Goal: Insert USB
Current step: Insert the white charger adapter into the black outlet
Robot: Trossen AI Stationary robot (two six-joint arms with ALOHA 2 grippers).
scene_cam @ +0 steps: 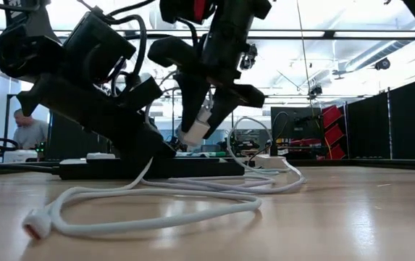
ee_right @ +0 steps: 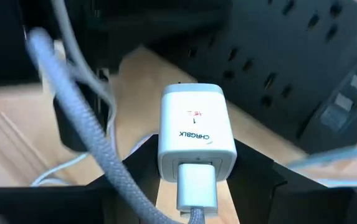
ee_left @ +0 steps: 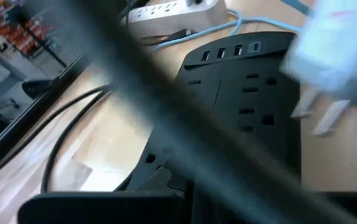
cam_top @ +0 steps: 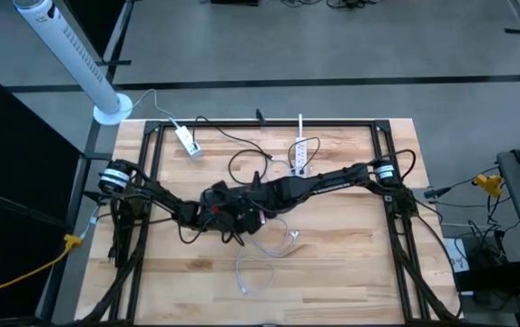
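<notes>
Two prongs (ee_left: pixel 318 115) (hidden in right wrist view) on held charger (ee_right: pixel 197 134).

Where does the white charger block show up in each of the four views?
High view: not distinguishable; hidden where the two arms meet at table centre.
Low view: the white charger block hangs tilted, upper centre, held by the right end effector above the black power strip.
Left wrist view: blurred, upper right, prongs down.
Right wrist view: centre, clamped between the fingers.
Shared landmark: the black power strip.
</notes>
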